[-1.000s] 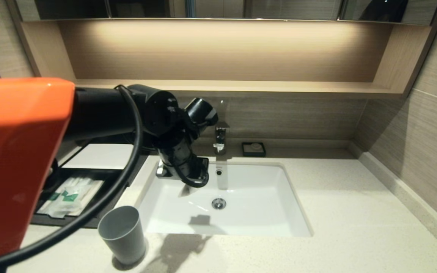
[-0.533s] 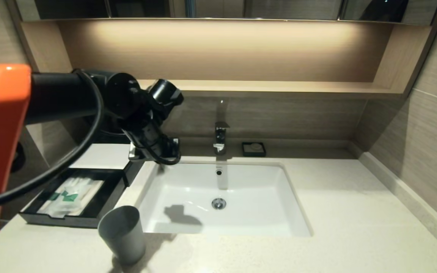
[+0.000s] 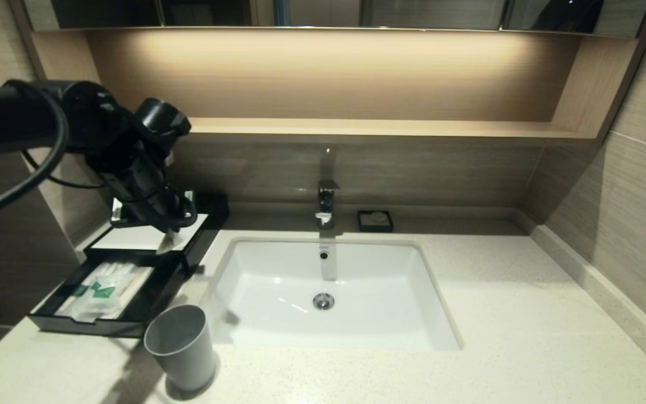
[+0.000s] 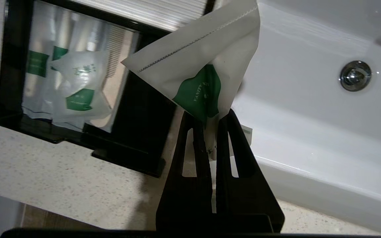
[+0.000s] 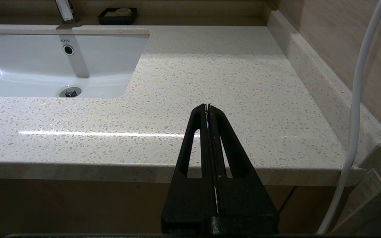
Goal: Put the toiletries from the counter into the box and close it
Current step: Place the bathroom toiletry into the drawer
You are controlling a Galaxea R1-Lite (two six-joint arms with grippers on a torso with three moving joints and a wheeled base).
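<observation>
The left gripper (image 4: 206,120) pinched a green-labelled sachet (image 4: 201,67) above the open box (image 3: 37,321) at the counter's (image 3: 525,314) far left. It likely needed lowering beside the sachets (image 3: 101,285) already inside. The right gripper (image 5: 208,109) sat closed, empty, near the counter's front edge.

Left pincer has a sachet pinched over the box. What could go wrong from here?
1. The left pincer grips only a corner of the sachet, so it may slip.
2. The sachet hangs near the box edge by the sink; released early, it may miss.
3. The cup stands close to the box; the arm could knock it.
</observation>
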